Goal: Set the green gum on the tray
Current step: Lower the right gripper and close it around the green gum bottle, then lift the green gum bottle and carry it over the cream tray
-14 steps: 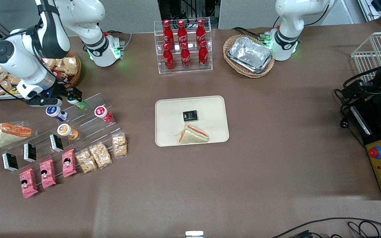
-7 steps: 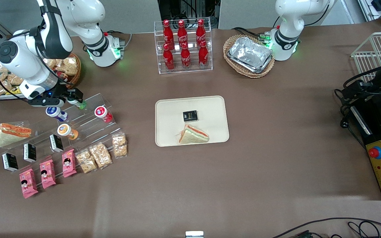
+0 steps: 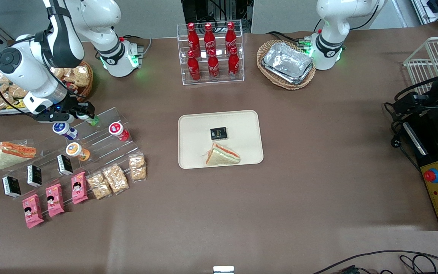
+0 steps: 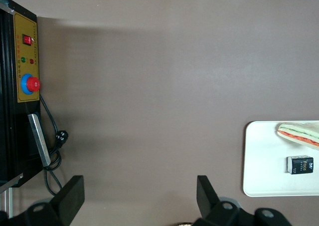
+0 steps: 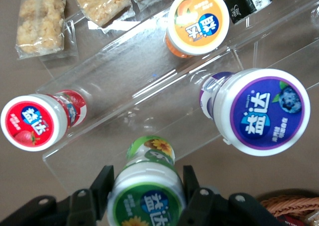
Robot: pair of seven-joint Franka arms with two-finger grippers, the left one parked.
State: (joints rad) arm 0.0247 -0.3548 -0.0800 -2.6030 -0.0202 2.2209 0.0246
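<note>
The green gum (image 3: 93, 121) lies on the top step of a clear acrylic rack (image 3: 103, 142) toward the working arm's end of the table. In the right wrist view its white lid with the green-and-yellow label (image 5: 147, 198) sits between my two black fingers (image 5: 102, 183), which are still closing around it. My gripper (image 3: 86, 115) is at the rack's top step, closing on the bottle, which still rests on the rack. The cream tray (image 3: 196, 125) lies at the table's middle and holds a black packet (image 3: 218, 133) and a sandwich (image 3: 222, 155). The tray also shows in the left wrist view (image 4: 259, 156).
On the rack lie a purple gum bottle (image 5: 259, 111), an orange one (image 5: 198, 21) and a red one (image 5: 35, 121), all close to the green one. Black packets, pink packs, snack bags (image 3: 116, 177) and a wrapped sandwich (image 3: 13, 152) lie nearer the camera. A snack basket (image 3: 75, 76) stands beside my arm.
My arm has shifted slightly at the rack's top step, staying over the green gum. The bottle and the other things have not visibly moved.
</note>
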